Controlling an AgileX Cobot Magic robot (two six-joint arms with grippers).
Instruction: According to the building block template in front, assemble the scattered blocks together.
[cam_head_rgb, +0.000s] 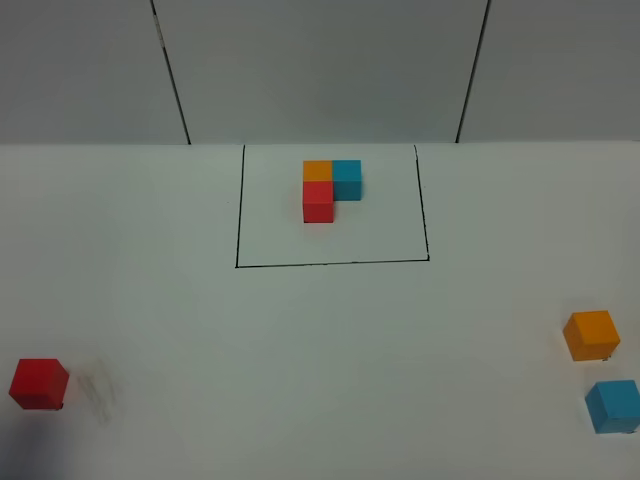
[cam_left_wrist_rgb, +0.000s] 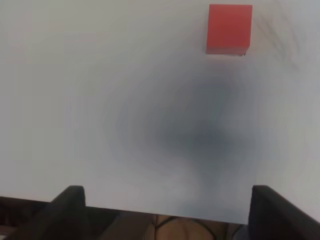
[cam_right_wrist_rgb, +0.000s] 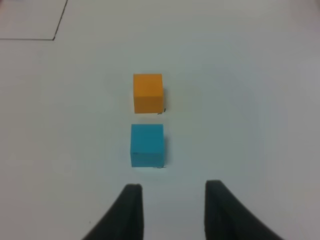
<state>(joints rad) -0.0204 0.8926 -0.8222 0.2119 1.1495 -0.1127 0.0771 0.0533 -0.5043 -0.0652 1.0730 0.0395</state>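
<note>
**A:** Orange, blue and red: is the template (cam_head_rgb: 330, 190) those 3 cubes at the far middle?

**B:** Yes. They touch in an L inside the black rectangle (cam_head_rgb: 330, 264), with orange far left, blue to its right and red nearer.

**A:** And the scattered blocks?

**B:** The red cube (cam_head_rgb: 39, 384) sits alone at the near left. The orange cube (cam_head_rgb: 591, 335) and blue cube (cam_head_rgb: 613, 405) sit at the near right, slightly apart, blue nearer.

**A:** What lies between?

**B:** White table (cam_head_rgb: 320, 350), and faint grey smudges (cam_head_rgb: 98, 388) just right of the red cube.

**A:** Grippers?

**B:** The left gripper (cam_left_wrist_rgb: 167, 190) is spread wide and empty, with the red cube ahead of it. The right gripper (cam_right_wrist_rgb: 173, 184) shows a narrower gap and grips nothing. The blue cube is just ahead of it.
</note>
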